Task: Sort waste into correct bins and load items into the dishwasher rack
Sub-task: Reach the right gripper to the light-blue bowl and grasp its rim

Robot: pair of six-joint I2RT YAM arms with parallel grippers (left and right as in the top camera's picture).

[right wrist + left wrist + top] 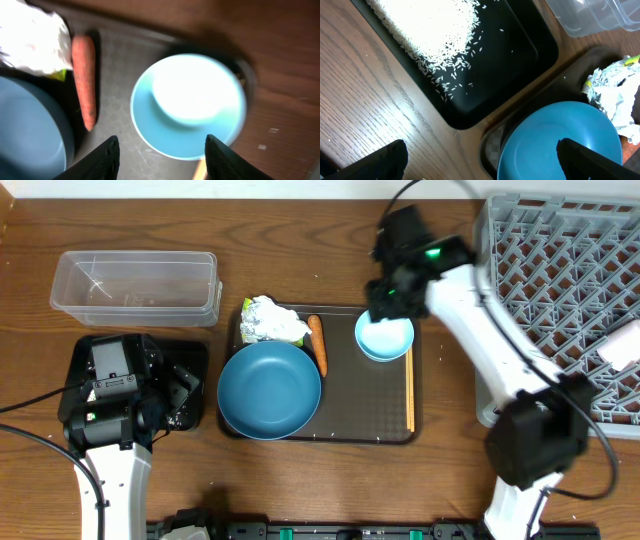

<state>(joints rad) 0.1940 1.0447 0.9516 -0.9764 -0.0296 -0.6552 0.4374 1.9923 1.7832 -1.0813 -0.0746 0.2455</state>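
Small light-blue bowl [384,338] sitting far right on brown serving tray [365,402], beside chopsticks [409,390]; right end effector [161,144] spread just above. Left end effector [480,150] spread near black tray [520,60] holding rice [430,30].

Dk-blue bowl [270,390], lt-blue bowl [384,338], orange carrot [318,345], grey lattice rack [560,260], white rice [430,30], black tray [520,45].

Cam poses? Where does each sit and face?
Overhead: above table, straight down; left arm, right arm, rack, tub, serving tray.
Left wrist: on left arm, down at rice tray, big bowl; left tool at bottom.
Right wrist: on right arm, down at small bowl, carrot; right tool at bottom.
Shared by wrists: wrapper, big bowl.
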